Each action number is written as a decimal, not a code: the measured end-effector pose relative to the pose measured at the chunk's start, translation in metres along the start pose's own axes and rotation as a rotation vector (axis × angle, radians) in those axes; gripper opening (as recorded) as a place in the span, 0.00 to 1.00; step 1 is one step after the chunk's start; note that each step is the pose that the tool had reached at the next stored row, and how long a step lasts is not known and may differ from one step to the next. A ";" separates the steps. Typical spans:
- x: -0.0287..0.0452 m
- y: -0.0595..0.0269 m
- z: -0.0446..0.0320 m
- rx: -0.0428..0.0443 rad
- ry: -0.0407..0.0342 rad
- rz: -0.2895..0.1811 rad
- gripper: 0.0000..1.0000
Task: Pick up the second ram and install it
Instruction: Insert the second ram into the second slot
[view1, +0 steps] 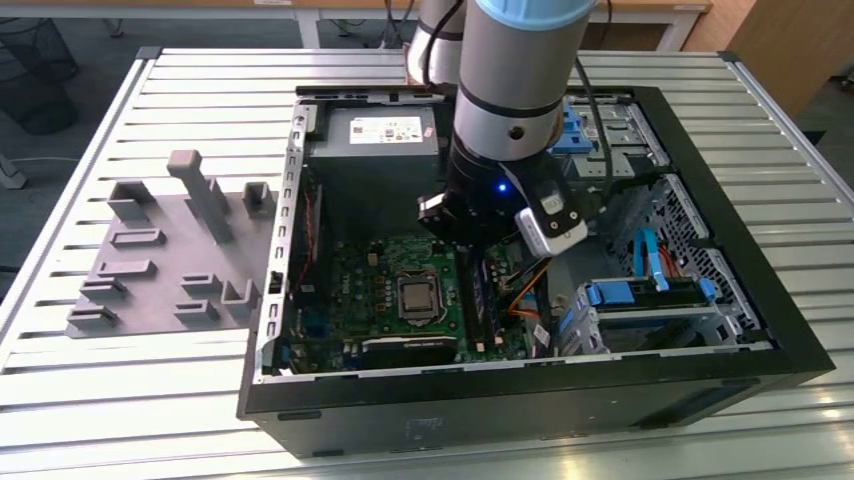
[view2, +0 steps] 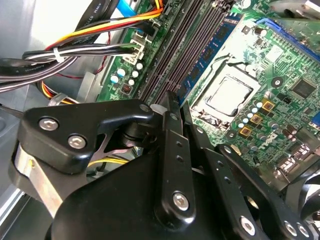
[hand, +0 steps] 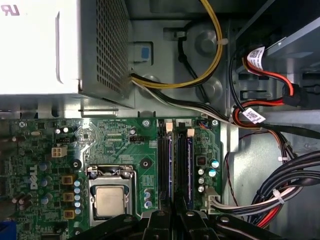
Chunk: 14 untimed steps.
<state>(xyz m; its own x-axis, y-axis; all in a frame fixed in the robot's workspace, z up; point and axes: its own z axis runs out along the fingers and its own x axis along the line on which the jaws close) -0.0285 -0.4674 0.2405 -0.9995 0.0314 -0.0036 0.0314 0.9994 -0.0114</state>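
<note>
Exterior view, centre of the frame: the arm's gripper (view1: 470, 240) hangs inside the open computer case (view1: 747, 330), above the motherboard (view1: 387, 290). In the second wrist view its fingers (view2: 172, 107) are nearly closed, most likely on something thin, over the memory slots (view2: 187, 47) (the CPU socket (view2: 227, 95) lies beside them).

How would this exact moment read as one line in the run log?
tool: over black memory slots | blue-green memory stick: seated in slot | open black computer case

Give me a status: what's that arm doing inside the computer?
Black hand low over green motherboard. Two long blue-green memory sticks standing in slots; which is second, unclear. Black-and-white cable bundle beside, none across.
</note>
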 end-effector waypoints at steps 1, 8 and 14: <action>-0.0001 -0.0013 0.0004 -0.0002 0.0010 0.000 0.14; 0.0000 -0.0026 0.0082 -0.0007 0.0019 0.002 0.14; 0.0000 -0.0031 0.0168 -0.0006 0.0020 0.003 0.14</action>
<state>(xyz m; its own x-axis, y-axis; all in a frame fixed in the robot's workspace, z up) -0.0286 -0.4706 0.2237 -0.9994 0.0340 -0.0016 0.0340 0.9994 -0.0108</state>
